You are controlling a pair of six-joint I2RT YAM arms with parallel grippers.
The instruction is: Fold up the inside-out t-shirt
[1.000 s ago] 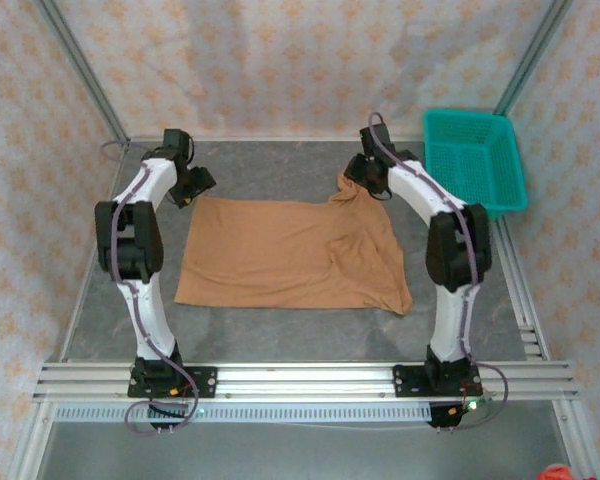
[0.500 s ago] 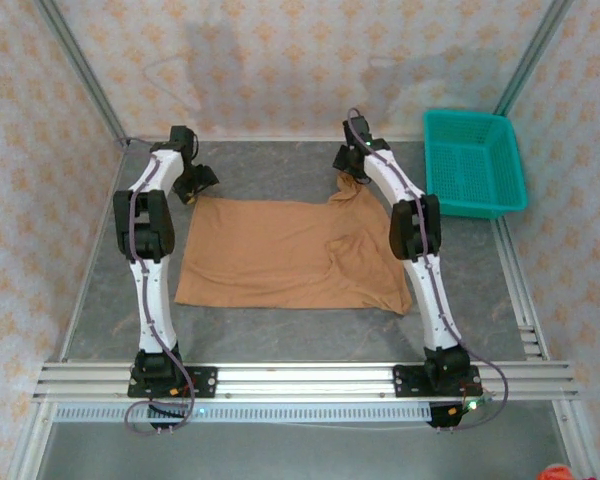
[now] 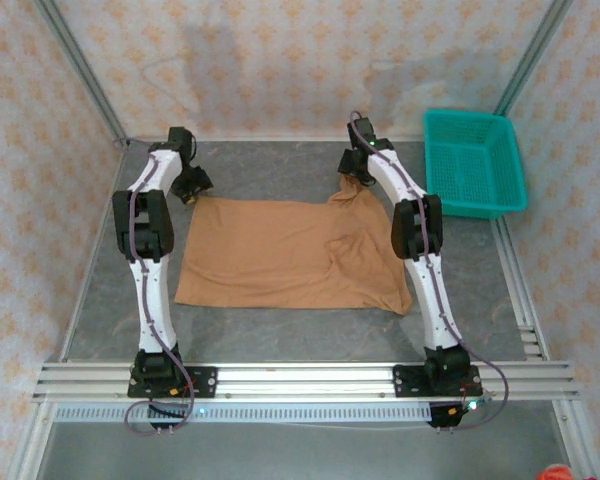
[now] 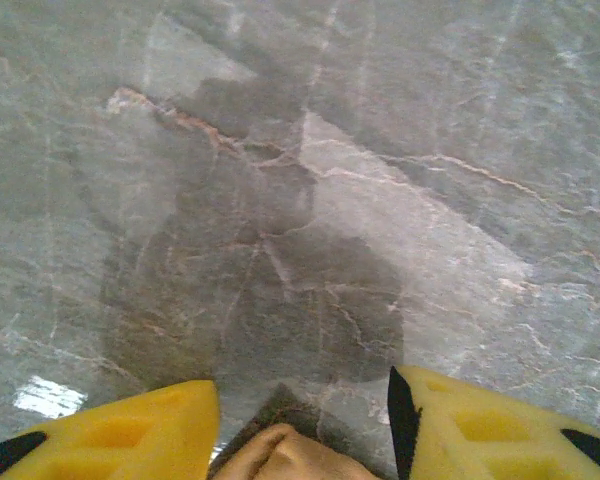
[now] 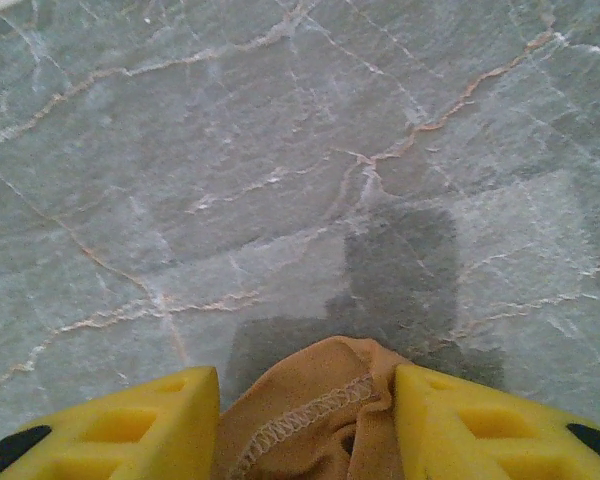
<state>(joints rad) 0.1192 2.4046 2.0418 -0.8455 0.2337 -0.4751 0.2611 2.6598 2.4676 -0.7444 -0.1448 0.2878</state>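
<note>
Currently: one t-shirt (image 3: 280,255) on desk (image 3: 280,335), one basket (image 3: 467,113) right of it. Two jaw pairs: right jaws stand open around shirt's far-right corner; left jaws straddle its far-left corner, grip unclear.

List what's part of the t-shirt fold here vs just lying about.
In the job:
- t-shirt, spread on the table
- left gripper, at its far left corner
- right gripper, far right corner bunched between its fingers

Lying about:
- teal basket, far right of the table, apart from the t-shirt
</note>
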